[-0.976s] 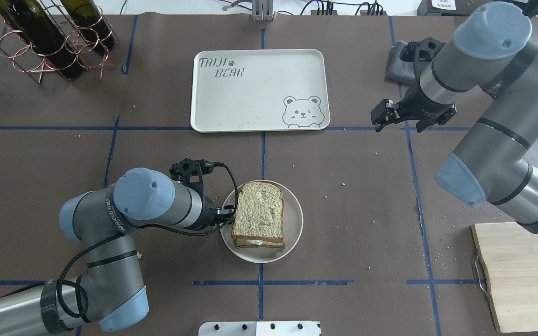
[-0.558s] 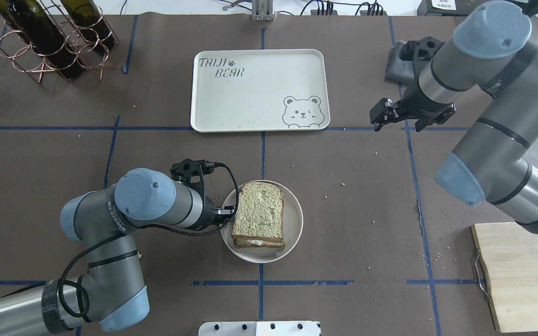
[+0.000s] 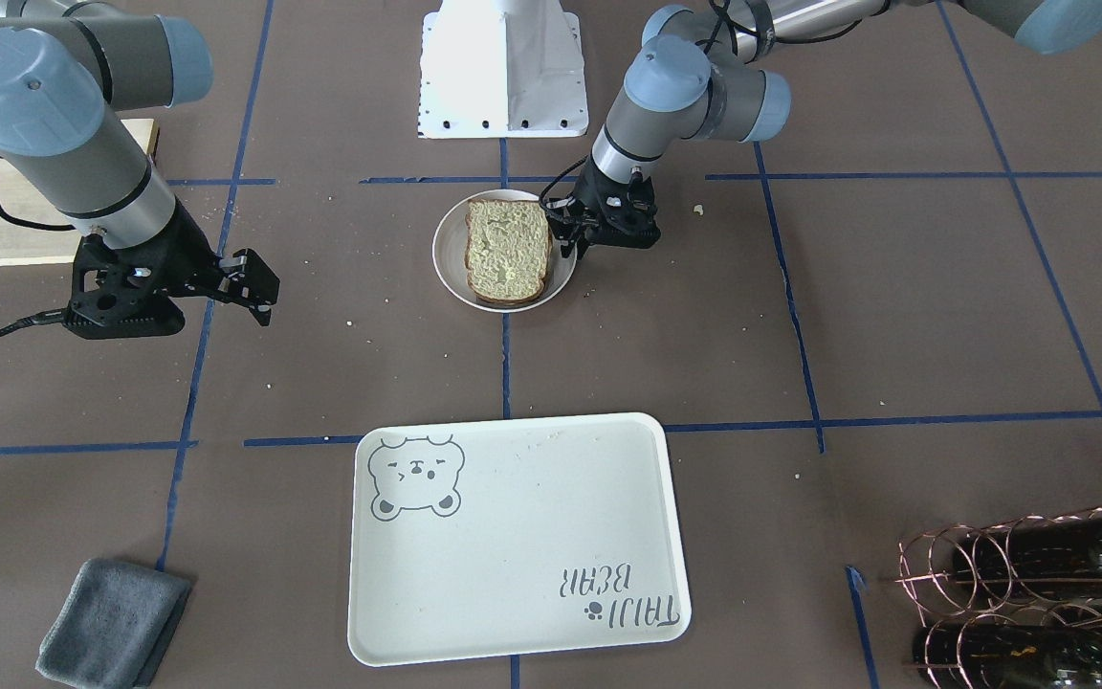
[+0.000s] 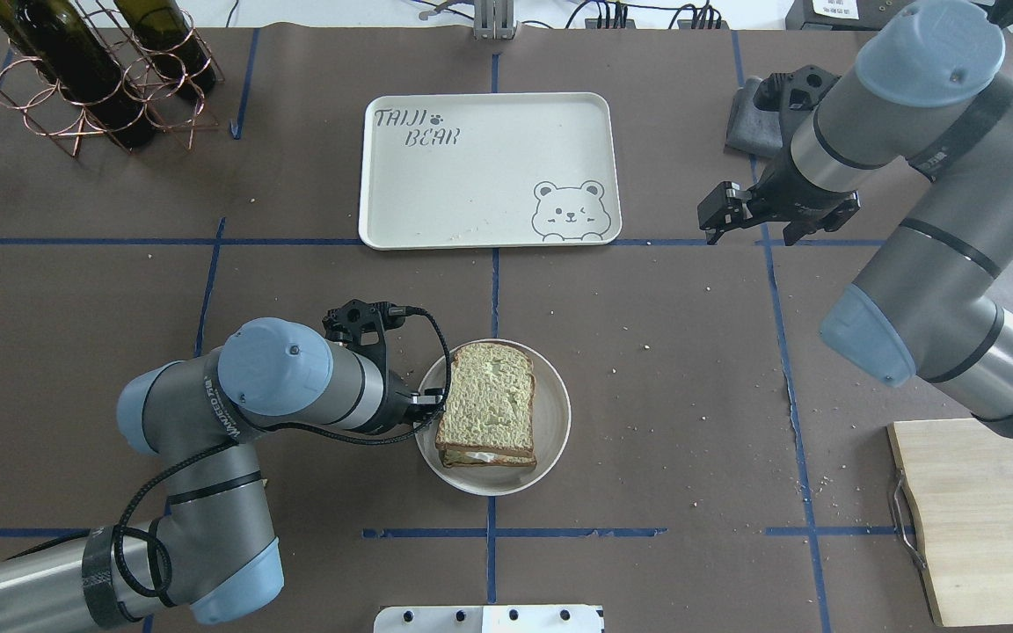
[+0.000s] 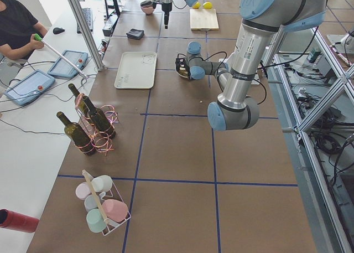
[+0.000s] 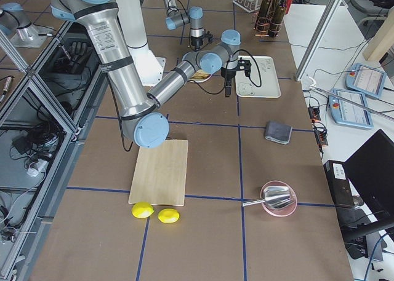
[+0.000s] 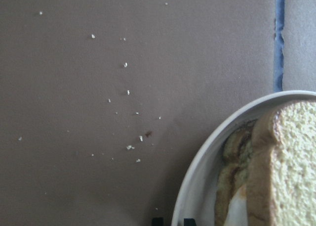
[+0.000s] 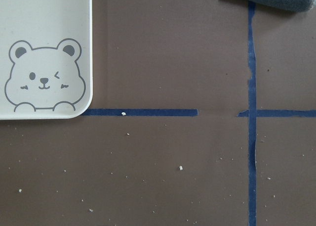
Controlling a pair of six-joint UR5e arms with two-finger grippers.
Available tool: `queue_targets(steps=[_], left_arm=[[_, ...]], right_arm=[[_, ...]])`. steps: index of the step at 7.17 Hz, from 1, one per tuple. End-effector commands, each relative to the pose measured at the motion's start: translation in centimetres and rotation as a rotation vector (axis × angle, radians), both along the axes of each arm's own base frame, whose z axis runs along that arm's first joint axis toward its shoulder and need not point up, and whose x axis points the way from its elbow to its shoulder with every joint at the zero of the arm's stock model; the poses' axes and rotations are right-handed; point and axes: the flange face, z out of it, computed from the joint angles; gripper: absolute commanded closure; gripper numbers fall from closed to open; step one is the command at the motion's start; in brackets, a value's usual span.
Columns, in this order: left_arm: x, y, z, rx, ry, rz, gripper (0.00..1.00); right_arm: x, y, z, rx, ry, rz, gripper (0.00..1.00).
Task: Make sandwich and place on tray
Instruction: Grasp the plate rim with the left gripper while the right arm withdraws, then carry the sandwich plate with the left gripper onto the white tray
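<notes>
The sandwich, two greenish-tan slices with white egg showing at its near edge, lies on a small round white plate in the near middle of the table. My left gripper is at the plate's left rim. In the left wrist view its fingertips stand close together on either side of the rim, still a little open. The cream tray with the bear drawing lies bare beyond the plate. My right gripper hangs open above the table to the right of the tray, holding nothing.
A copper rack with wine bottles stands at the far left. A folded grey cloth lies far right behind the right wrist. A wooden cutting board sits near right. Crumbs dot the mat.
The left arm has stayed at the plate's rim. The right gripper has not moved. Plate and sandwich have not moved.
</notes>
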Motion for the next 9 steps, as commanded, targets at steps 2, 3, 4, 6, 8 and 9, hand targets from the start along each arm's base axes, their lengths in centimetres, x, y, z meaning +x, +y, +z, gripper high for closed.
queue_targets(steps=[2,3,4,6,8,9], left_arm=[[0.0,0.2,-0.5,0.003,0.011,0.001,1.0],[-0.6,0.0,-1.1,0.014,0.053,-0.006,1.0],[-1.5,-0.7,-1.5,-0.034,0.118,-0.056,1.0],[-4.8,-4.4,-3.1,-0.247,0.272,-0.226,1.0],[-5.5,-7.5,-3.7,-0.39,0.297,-0.334,1.0],[-3.7,-10.8,-3.3,-0.424,0.27,-0.385,1.0]], right_arm=[[0.1,0.0,0.0,-0.001,-0.001,0.001,0.0],[0.1,0.0,-0.1,0.002,-0.003,0.0,0.0],[0.4,0.1,-0.1,0.005,-0.011,-0.01,0.0],[3.2,-0.9,0.7,-0.002,-0.033,-0.034,0.0],[7.2,-2.0,4.2,0.062,0.01,-0.084,0.0],[9.9,-2.8,6.0,0.086,0.033,-0.089,0.0]])
